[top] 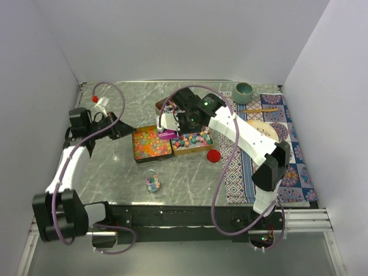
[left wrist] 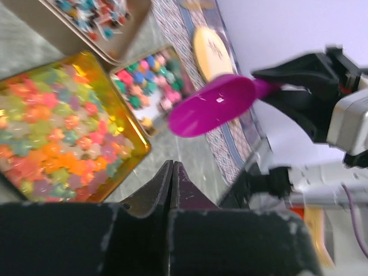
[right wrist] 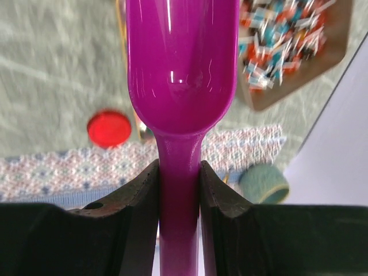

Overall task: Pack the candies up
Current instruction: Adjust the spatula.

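Note:
The candies fill three trays. Orange-yellow-red jelly bits lie in the gold tray. Pastel pieces fill the tray to its right. Wrapped pieces sit in the tray behind, mostly hidden by the right arm in the top view. A small clear jar holds a few candies. My right gripper is shut on the handle of a purple scoop, held empty over the trays. My left gripper is shut on nothing, just left of the jelly tray.
A flat red lid lies on the marble right of the trays. A patterned placemat on the right carries a green mug, a plate and a wooden utensil. White walls enclose the table.

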`<state>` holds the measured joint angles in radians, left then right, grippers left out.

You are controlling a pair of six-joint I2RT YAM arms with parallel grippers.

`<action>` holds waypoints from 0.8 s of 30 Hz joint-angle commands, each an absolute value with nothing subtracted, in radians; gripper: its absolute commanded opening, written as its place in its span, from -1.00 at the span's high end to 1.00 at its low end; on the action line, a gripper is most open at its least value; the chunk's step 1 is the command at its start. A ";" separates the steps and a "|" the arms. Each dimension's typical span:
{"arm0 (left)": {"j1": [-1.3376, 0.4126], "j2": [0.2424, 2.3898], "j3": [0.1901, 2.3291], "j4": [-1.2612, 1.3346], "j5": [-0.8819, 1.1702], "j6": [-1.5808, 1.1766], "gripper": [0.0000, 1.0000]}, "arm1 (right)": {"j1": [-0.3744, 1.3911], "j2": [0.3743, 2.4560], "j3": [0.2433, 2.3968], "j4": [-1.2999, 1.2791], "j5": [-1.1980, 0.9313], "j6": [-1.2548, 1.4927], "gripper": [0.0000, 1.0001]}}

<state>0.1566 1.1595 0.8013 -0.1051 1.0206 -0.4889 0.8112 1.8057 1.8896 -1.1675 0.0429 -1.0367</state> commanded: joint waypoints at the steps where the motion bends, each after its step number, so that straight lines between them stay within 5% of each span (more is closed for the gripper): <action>1: 0.130 1.256 0.943 -0.237 1.177 -0.356 0.95 | 0.799 1.893 2.046 -1.072 -0.118 -0.996 1.00; 19: 0.103 1.555 1.065 -0.161 1.147 -0.416 0.98 | 0.764 1.928 2.221 -0.857 -0.518 -0.769 1.00; 24: 0.159 1.569 1.225 -0.274 1.163 -0.385 0.98 | 0.762 1.910 2.163 -0.957 -0.418 -0.906 1.00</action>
<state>0.1143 1.5703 1.0859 -0.2096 1.1694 -0.4309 0.7601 2.0159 2.1727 -0.9775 -0.4095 -0.8318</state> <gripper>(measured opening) 0.021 0.356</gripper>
